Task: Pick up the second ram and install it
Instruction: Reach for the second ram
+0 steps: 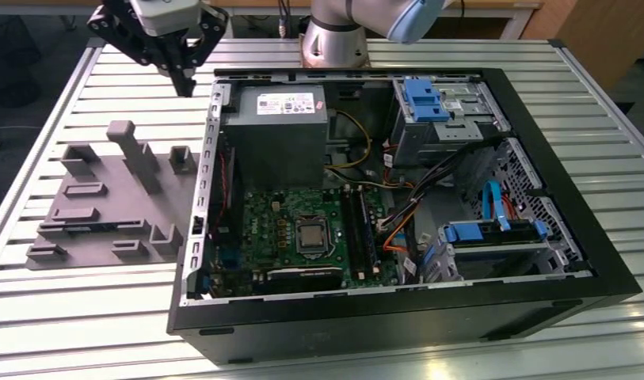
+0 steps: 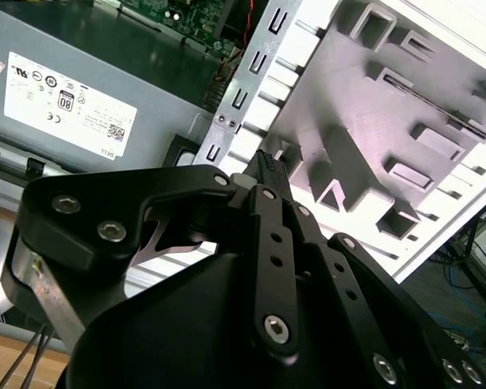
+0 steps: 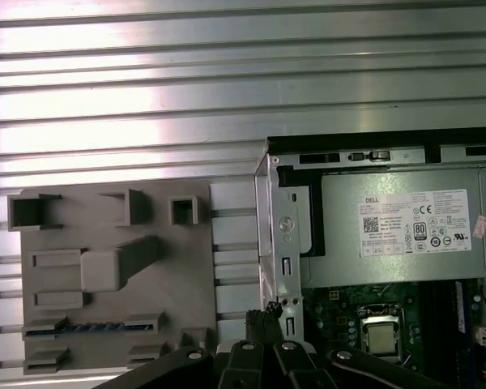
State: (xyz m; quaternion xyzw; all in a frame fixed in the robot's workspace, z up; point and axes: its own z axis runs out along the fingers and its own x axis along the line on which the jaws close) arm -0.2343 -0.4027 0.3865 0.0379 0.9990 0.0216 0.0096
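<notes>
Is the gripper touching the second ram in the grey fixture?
Apart. The first wrist view shows the second ram lying in a grey fixture slot, with the gripper well aside by the case edge.

Here's the gripper (image 1: 183, 87), matte black all over, a fan of flat link bars (image 2: 271, 243) narrowing to slim fingers (image 2: 268, 164). In the second wrist view, round silver hex-socket screws (image 2: 276, 327) sit at the pivots of those bars, and two more dot the rounded black knuckle (image 2: 162, 190) beside them. Behind that knuckle runs a strip of brushed metal (image 2: 44, 288). Right above the gripper sits a pale grey wrist block (image 1: 165, 12). Farther back from it comes the arm (image 1: 337, 36), a round, silver-grey tube with a light blue cap (image 1: 417, 17).
</notes>
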